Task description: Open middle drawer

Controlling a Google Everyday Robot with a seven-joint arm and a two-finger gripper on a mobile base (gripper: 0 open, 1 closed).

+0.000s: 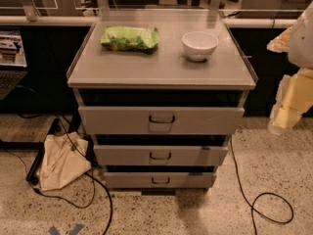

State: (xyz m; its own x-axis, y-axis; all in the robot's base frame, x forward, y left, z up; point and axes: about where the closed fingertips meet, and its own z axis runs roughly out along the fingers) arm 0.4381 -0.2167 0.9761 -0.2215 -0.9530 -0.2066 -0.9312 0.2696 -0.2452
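Camera view: a grey cabinet [161,67] with 3 stacked drawer fronts fills the centre of the frame. The middle drawer [122,155] sits at lower centre, with a dark gap above its panel. A green snack bag [129,38] and a white bowl [199,44] rest on top. The gripper [286,109] hangs at the right edge, well apart from the drawers. It is spread open.
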